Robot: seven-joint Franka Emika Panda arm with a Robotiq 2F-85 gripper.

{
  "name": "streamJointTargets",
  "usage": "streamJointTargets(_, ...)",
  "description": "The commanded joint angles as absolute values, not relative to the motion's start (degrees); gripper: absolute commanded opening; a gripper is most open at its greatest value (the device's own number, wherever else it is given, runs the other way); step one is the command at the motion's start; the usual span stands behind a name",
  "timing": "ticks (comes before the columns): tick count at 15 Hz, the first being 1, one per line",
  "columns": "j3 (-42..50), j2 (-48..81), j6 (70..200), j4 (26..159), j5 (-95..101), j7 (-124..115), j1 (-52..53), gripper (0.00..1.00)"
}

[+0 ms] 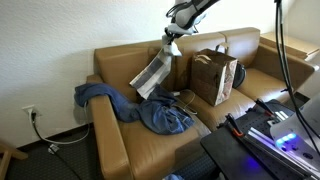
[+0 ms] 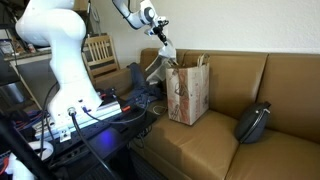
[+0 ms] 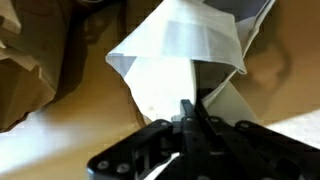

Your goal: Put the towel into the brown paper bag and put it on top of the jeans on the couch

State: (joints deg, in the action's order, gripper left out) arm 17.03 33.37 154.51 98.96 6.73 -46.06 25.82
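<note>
- The gripper (image 3: 188, 110) has its two fingers pressed together on one edge of the towel (image 3: 185, 50). In the wrist view the white cloth spreads away from the fingertips in wide folds.
- In an exterior view the towel hangs in the air below the gripper (image 1: 172, 42), above the seat of the couch (image 1: 115, 135). As far as I can see, it does not touch the cushion.
- The brown paper bag (image 1: 212, 76) stands upright on the middle of the couch seat, with its mouth open to the top.
- The towel is outside the bag, and its hanging part is just beside the bag's upper edge.
- In the wrist view, creased brown paper of the bag shows at the left edge, and the tan cushion shows behind the cloth.
- The jeans (image 1: 155, 112) lie in a loose blue heap on the seat. One leg is thrown over the armrest, and the heap is below and beside the hanging towel.
- A black bag (image 2: 252, 122) lies on the seat on the far side of the paper bag from the towel, and it is apart from the paper bag.
- The white robot arm (image 2: 55, 45) rises in front of a wooden chair (image 2: 98, 52), which stands beside the end of the couch.
</note>
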Motion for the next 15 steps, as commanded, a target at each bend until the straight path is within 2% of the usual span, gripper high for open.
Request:
streamJointTargets(1, 16.05, 30.69, 154.33, 100.66, 10.13, -49.78, 24.25, 0.04)
streamJointTargets(4, 16.36, 26.98, 154.29, 104.03, 11.04, -51.58, 24.17, 0.04)
streamJointTargets(5, 18.10, 30.07, 154.47, 101.86, 13.31, -54.02, 25.82, 0.01)
streamJointTargets(8, 23.55, 32.45, 152.76, 96.27, 21.38, -67.53, 28.07, 0.01)
streamJointTargets(15, 31.07, 21.10, 146.61, 93.42, 38.94, -92.43, 30.28, 0.01)
